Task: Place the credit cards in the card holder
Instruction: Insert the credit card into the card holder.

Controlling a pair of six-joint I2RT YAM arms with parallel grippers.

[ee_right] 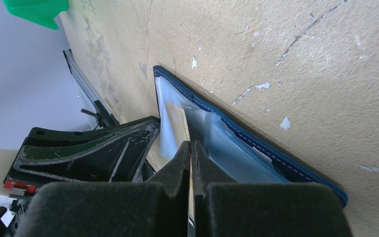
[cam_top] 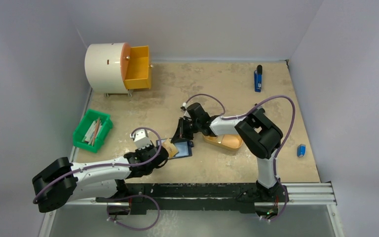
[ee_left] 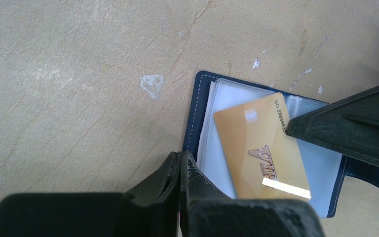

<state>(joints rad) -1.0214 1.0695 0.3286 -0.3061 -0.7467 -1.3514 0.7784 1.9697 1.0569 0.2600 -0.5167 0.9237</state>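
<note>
The navy card holder [ee_left: 202, 98] lies open on the table just ahead of the arm bases [cam_top: 183, 149], its pale blue pockets facing up. One gold credit card [ee_left: 259, 148] rests slanted over the pockets. My right gripper [ee_right: 191, 144] is shut on that card's edge, and the card runs from its jaws toward the pockets [ee_right: 177, 121]. In the left wrist view its dark finger [ee_left: 345, 129] comes in from the right. My left gripper [ee_left: 181, 157] is shut, tips at the holder's left rim; whether it pinches the rim I cannot tell.
An orange oval tray [cam_top: 225, 142] lies under the right arm's forearm. A green bin [cam_top: 93, 130] of long sticks stands at the left edge. A white drum with an open orange drawer [cam_top: 137, 67] is at the back left. Small blue objects lie at the back right [cam_top: 258, 79] and right [cam_top: 301, 150].
</note>
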